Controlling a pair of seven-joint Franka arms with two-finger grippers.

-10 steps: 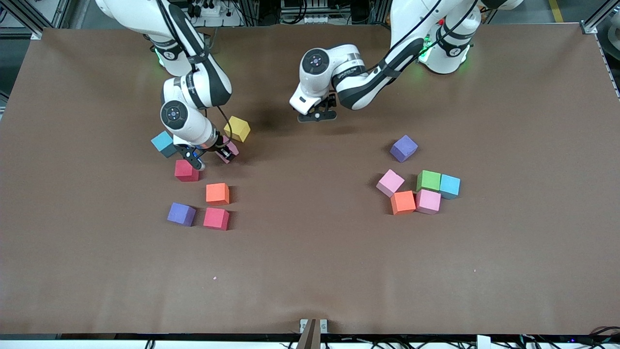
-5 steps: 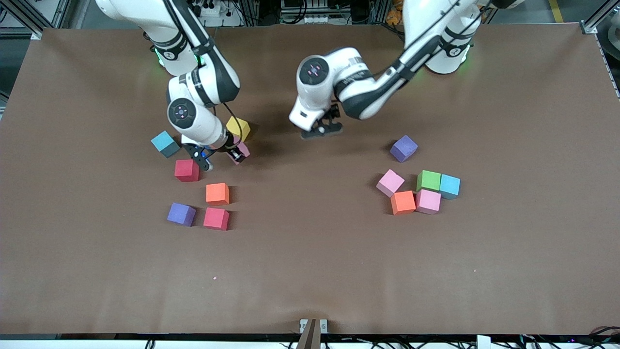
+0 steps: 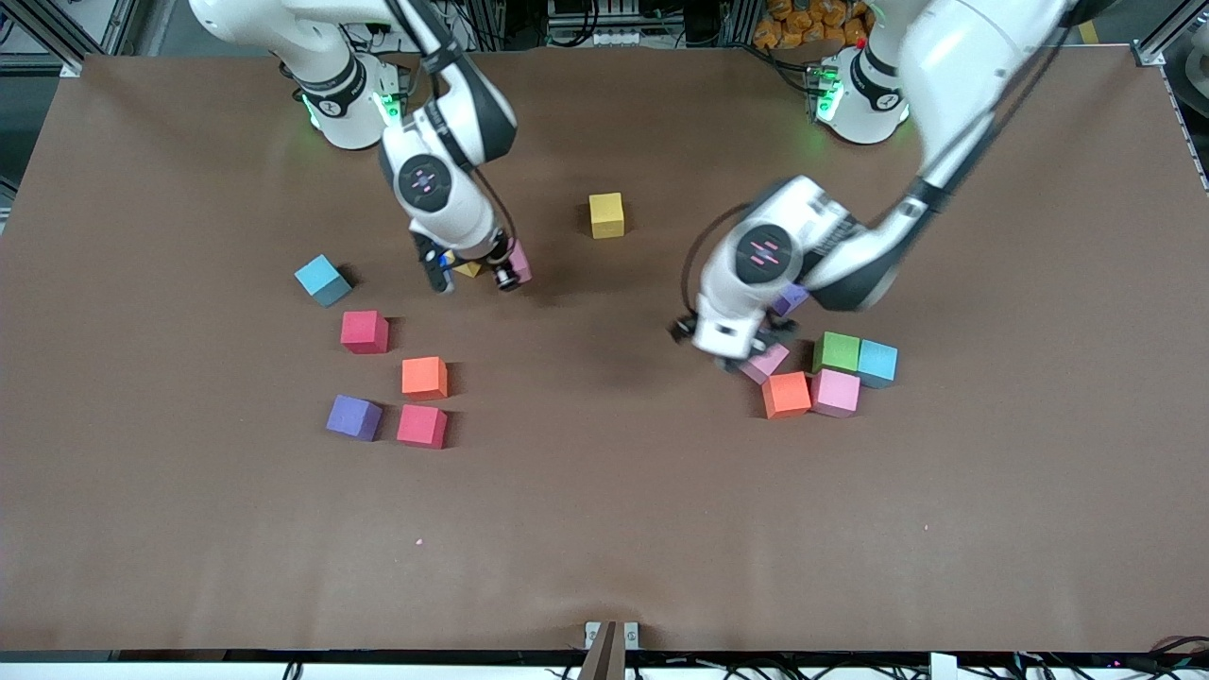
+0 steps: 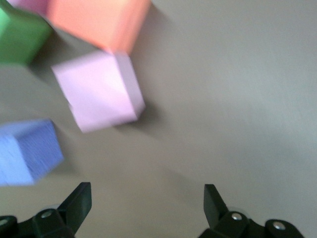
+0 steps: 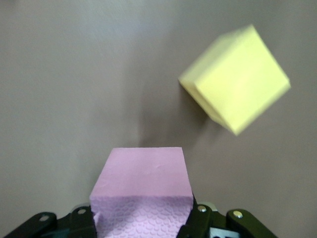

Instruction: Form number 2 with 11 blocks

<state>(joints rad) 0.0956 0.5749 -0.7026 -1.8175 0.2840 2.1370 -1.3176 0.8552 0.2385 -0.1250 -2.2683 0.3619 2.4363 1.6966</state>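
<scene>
right gripper [image 3: 469, 274]: clamped on a pink cube [image 5: 142, 191], up over the table – a yellow cube [image 5: 236, 79] sat on the table just under and ahead of it.
left gripper [image 4: 146, 203]: jaws wide, empty, well up beside the cluster at the left arm's end.
key relation: pale pink cube [image 4: 99, 90] lay just ahead of the left gripper, off-centre, turned askew to the jaws – the left arm was nearer.
number 2: not formed yet, blocks scattered.
</scene>
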